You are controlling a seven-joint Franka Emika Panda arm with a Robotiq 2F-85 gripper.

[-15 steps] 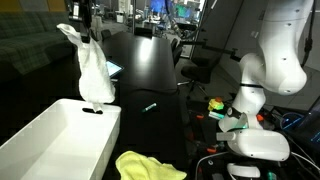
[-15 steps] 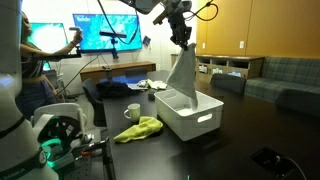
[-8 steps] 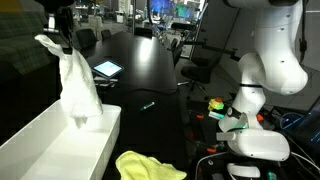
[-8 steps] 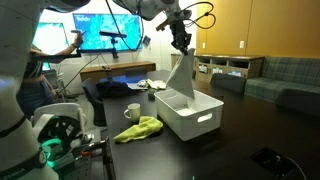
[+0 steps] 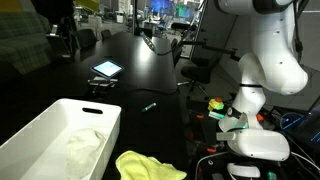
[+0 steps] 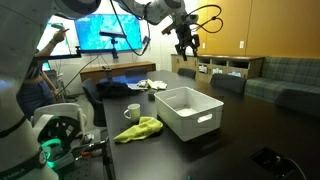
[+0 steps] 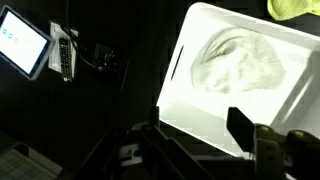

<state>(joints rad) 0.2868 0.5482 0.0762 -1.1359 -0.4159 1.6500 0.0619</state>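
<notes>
A white cloth (image 5: 82, 148) lies crumpled inside the white rectangular bin (image 5: 40, 135); the wrist view shows the cloth (image 7: 238, 62) on the floor of the bin (image 7: 190, 90). My gripper (image 6: 186, 47) hangs high above the bin (image 6: 192, 122), open and empty. In the wrist view my gripper (image 7: 195, 125) has its fingers (image 7: 240, 128) spread apart with nothing between them. In an exterior view the gripper (image 5: 65, 40) is dark against the background, above the bin's far end.
A yellow-green cloth (image 5: 145, 166) lies on the black table beside the bin, also seen as the yellow cloth (image 6: 140, 128). A tablet (image 5: 106, 69), a small pen-like object (image 5: 149, 104), a white mug (image 6: 131, 113) and a remote-like device (image 7: 62, 55) sit on the table.
The gripper let go of the white cloth, which dropped from hanging upright into the bin. The jaws opened and the gripper moved down a little.
</notes>
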